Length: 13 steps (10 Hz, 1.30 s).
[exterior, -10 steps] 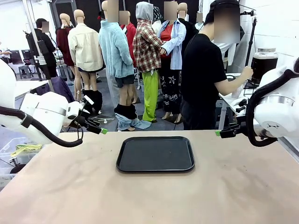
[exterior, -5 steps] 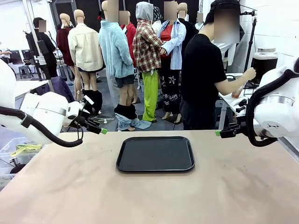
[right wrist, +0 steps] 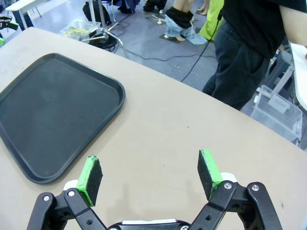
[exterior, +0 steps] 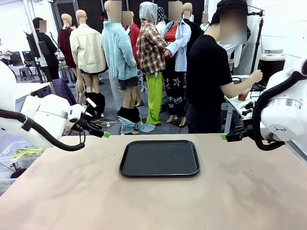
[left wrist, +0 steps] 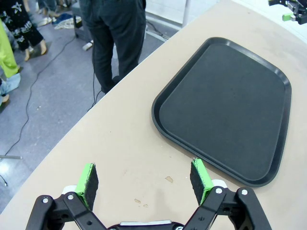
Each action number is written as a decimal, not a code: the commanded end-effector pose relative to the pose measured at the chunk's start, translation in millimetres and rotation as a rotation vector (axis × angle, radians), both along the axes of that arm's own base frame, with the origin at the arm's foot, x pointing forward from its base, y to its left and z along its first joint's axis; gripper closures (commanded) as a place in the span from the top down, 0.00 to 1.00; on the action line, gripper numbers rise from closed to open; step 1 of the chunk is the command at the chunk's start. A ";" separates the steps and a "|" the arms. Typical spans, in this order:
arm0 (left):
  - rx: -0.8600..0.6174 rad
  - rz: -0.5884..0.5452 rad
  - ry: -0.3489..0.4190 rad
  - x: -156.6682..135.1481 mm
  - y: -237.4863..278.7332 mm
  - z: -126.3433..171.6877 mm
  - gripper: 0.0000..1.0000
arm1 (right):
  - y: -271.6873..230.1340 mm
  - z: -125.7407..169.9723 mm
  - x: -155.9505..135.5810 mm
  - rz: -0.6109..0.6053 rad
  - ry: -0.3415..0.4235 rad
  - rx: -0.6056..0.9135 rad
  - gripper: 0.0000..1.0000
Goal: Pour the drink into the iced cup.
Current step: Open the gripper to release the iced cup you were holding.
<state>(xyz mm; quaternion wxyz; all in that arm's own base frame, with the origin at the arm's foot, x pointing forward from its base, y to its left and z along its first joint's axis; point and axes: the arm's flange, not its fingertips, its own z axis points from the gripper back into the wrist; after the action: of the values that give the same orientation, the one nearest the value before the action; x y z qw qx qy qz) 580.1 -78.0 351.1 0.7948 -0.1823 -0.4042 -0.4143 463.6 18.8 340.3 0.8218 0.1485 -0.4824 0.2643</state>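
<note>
The drink is near black inside a big glass jar (exterior: 271,64) with a metal lid, on a side table at the far right. A person in a black shirt (exterior: 207,72) faces it with a hand (exterior: 256,76) raised beside the jar. Under the forearm sits a small reddish thing (exterior: 243,95), too small to identify. The iced cup is out of view. My left gripper (exterior: 99,131) (left wrist: 144,178) hovers open above the table's far left edge. My right gripper (exterior: 229,136) (right wrist: 149,173) hovers open over the far right edge. Nothing lies between either pair of fingers.
A black tray (exterior: 159,158) (left wrist: 230,96) (right wrist: 48,110) with nothing on it lies mid-table between the grippers. Bare brown tabletop (exterior: 144,201) surrounds it. The person's legs (left wrist: 115,33) (right wrist: 240,62) stand just beyond the far edge. A clear bin (right wrist: 280,115) sits on the floor.
The person's hand has shifted slightly down and right beside the jar, and the reddish thing now shows under the forearm. Both arms have stayed still.
</note>
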 end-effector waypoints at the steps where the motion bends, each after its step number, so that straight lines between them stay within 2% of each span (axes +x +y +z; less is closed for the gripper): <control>1: -0.003 -0.020 -0.012 2.5 2.8 -0.5 1.00 | -0.4 0.3 -1.9 0.006 -0.005 -0.003 1.00; 13: -0.003 -0.020 -0.012 2.5 2.8 -0.5 1.00 | -0.4 0.3 -1.9 0.006 -0.005 -0.003 1.00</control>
<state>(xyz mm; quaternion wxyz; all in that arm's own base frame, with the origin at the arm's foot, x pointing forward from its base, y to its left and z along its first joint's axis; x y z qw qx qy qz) 580.1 -78.0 351.1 0.7948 -0.1823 -0.4042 -0.4144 463.6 18.8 340.3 0.8218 0.1485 -0.4824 0.2643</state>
